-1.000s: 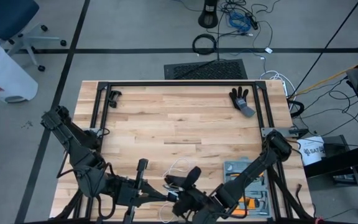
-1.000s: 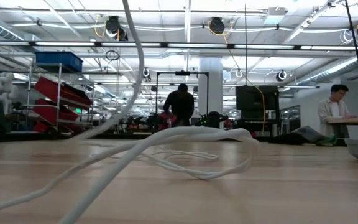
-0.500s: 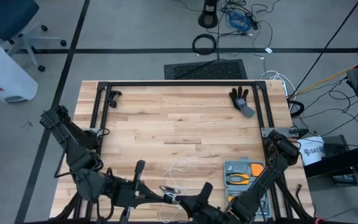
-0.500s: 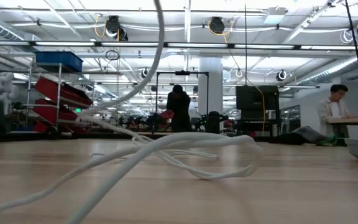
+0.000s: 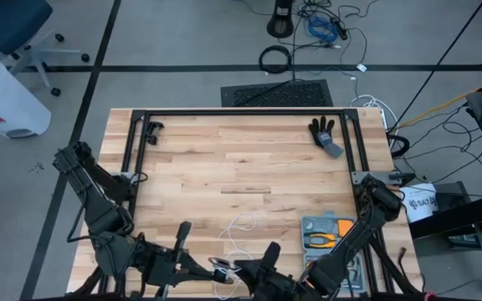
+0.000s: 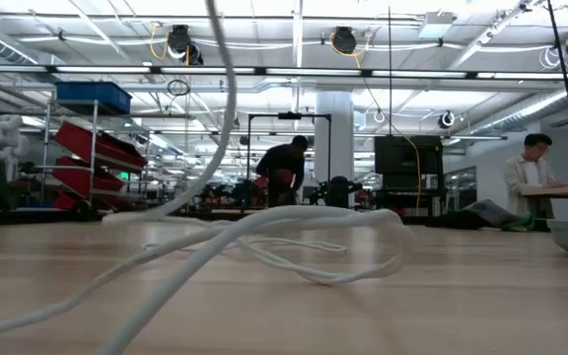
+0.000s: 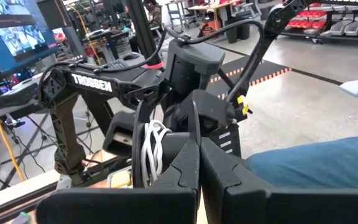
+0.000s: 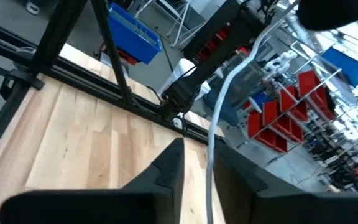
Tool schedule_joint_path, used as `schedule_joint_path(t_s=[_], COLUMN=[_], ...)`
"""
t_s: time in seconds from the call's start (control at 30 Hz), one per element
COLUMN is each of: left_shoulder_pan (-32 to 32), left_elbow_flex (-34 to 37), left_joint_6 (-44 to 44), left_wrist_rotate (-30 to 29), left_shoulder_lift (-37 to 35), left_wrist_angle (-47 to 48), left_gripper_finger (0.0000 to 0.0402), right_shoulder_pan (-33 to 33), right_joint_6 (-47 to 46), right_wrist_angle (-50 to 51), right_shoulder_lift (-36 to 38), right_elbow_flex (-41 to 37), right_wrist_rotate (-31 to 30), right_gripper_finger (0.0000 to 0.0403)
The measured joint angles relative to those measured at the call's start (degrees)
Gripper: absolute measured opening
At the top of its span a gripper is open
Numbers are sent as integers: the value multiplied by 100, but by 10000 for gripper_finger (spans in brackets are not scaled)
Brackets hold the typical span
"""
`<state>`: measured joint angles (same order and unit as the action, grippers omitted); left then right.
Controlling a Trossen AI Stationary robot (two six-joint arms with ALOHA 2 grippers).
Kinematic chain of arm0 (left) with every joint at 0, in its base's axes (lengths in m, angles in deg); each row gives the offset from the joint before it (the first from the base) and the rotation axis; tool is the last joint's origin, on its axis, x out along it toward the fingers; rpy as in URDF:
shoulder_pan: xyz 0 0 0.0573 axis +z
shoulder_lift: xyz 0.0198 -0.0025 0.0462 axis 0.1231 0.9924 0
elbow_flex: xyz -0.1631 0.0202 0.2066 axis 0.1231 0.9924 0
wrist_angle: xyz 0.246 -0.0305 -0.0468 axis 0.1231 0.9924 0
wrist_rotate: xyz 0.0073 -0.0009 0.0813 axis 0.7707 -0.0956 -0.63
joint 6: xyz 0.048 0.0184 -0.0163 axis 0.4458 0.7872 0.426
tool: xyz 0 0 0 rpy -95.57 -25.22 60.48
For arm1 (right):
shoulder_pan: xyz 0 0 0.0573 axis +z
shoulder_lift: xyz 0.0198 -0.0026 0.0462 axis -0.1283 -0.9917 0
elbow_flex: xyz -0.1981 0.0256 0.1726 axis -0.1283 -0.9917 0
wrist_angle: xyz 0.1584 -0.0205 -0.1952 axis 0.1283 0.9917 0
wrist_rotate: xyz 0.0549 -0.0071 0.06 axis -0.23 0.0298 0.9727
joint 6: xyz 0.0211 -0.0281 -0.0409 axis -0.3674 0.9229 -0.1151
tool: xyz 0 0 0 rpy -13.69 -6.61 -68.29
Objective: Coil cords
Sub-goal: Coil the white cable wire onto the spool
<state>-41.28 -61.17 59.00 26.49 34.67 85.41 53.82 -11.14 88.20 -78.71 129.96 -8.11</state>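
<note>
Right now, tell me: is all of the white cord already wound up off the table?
No. In the low view, loose loops of the white cord lie sprawled across the wooden table, with one strand rising out of frame.

Robotics lab — parts racks [image 6: 87,158], workbenches.

White cord [image 5: 241,224] – loose loops – near table's front.
</note>
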Motion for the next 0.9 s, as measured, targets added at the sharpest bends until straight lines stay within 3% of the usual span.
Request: schedule_joint_path(t_s=[0.2, 0.53, 0.9], left_shoulder_pan=[-16, -16, -16], left_elbow_flex=[0, 0, 0], left_joint_6=[-1, -80, -148], left_wrist_rotate=[0, 1, 1], left_shoulder_lift=[-1, 1, 1], left_wrist_angle=[0, 1, 11], left_gripper_finger=[2, 2, 2], right_shoulder_pan=[-32, 14, 16], right_joint_6=[-35, -4, -26], right_wrist_angle=[98, 132, 187], right_shoulder_lift=[0, 0, 0], right_elbow_flex=[0, 0, 0], right_wrist_rotate=[118, 51, 85], right_gripper_finger=[81, 21, 64])
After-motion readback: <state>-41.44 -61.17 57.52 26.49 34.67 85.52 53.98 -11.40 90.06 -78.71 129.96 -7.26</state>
